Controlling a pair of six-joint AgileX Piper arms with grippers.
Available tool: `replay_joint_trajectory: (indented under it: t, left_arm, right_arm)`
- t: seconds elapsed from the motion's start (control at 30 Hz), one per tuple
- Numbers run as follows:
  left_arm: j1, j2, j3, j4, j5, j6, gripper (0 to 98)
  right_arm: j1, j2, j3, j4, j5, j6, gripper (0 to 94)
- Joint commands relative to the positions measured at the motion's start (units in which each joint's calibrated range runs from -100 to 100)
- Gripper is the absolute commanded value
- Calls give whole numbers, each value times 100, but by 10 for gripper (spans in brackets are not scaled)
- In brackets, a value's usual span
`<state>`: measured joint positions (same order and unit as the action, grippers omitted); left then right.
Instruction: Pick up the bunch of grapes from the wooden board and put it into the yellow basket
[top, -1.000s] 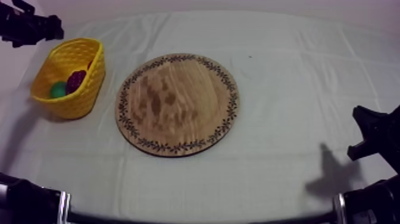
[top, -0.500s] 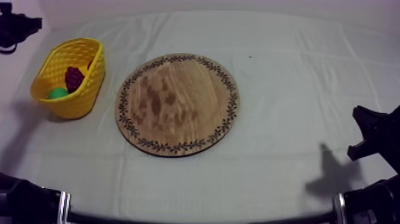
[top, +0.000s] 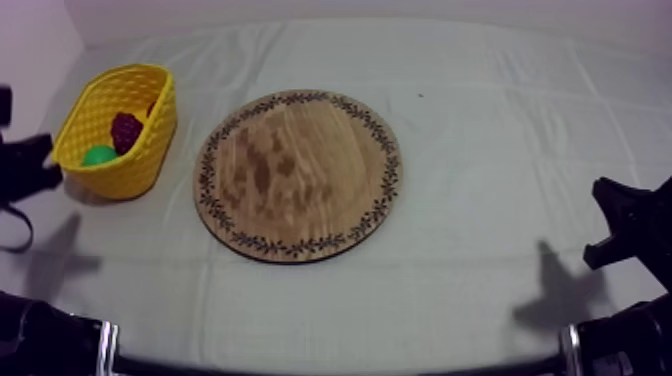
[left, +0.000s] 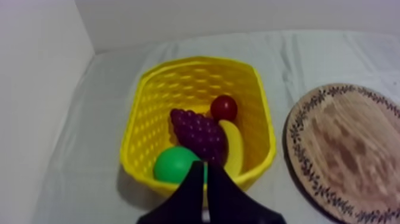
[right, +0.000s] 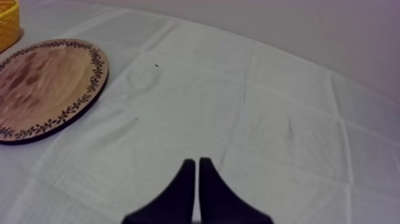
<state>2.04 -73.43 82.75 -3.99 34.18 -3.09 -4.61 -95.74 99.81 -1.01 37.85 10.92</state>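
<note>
Over cloth (left: 83, 155), left tool (left: 204, 170) hangs pinched together beside yellow basket (left: 138, 149).

Soft dim light, grey shadows across cloth (top: 480, 150)

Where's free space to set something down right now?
The wooden board is bare all over. Open cloth runs from the board's right rim to the right gripper, and in front of the board too. Crowded: the yellow basket holds the grapes, banana, small red fruit and a green fruit; left gripper beside it.
</note>
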Motion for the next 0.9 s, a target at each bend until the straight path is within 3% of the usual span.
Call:
replay_joint_trajectory:
  t: [0.0,0.27,0.87]
  left_arm:
    - [2,-1030,870,-2,-13,-61,0]
    - [33,-1765,1573,-27,-151,-44,0]
    - [-107,-2626,1706,105,-164,72,0]
  right_arm:
    - [2,-1,-3,1,-3,0,4]
    - [2,-1,-3,0,-3,0,4]
    - [2,-1,-3,1,-3,2,4]
